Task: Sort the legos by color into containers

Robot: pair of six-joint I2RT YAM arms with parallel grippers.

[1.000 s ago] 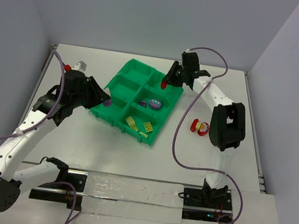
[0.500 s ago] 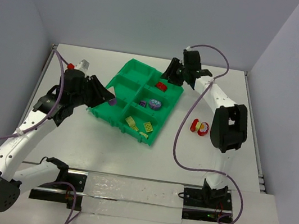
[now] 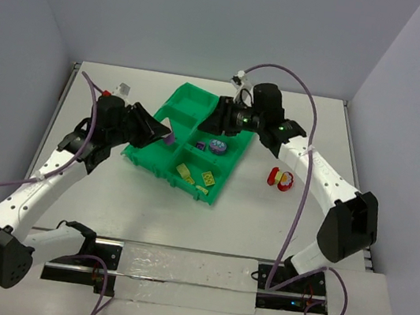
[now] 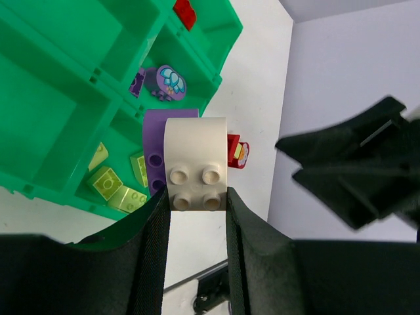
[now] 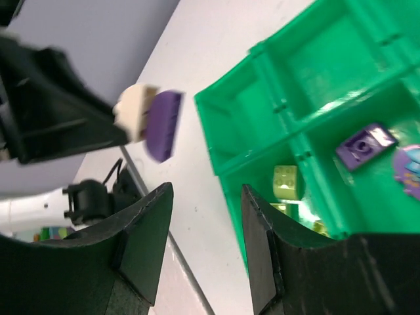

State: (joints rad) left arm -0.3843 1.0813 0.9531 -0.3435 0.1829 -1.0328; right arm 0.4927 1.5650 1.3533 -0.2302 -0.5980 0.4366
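The green tray (image 3: 171, 111) lies mid-table. My left gripper (image 3: 160, 137) is shut on a white brick (image 4: 195, 172) joined to a purple brick (image 4: 155, 152) and holds it over the tray's near-left part; the held brick also shows in the right wrist view (image 5: 155, 122). My right gripper (image 3: 226, 118) is open and empty above the tray's back right. One compartment holds a red brick (image 4: 185, 12), the one beside it purple bricks (image 4: 168, 81), and the near one yellow bricks (image 4: 109, 181). A red brick (image 3: 279, 177) with a yellow part lies on the table right of the tray.
White walls stand close on three sides. The left arm's cable (image 3: 83, 97) and the right arm's cable (image 3: 297, 211) hang over the table. A rail (image 3: 176, 268) runs along the near edge.
My right gripper let the red brick go into the tray's back right compartment, then swung left and up over the tray. My left gripper moved right with its brick, over the tray.
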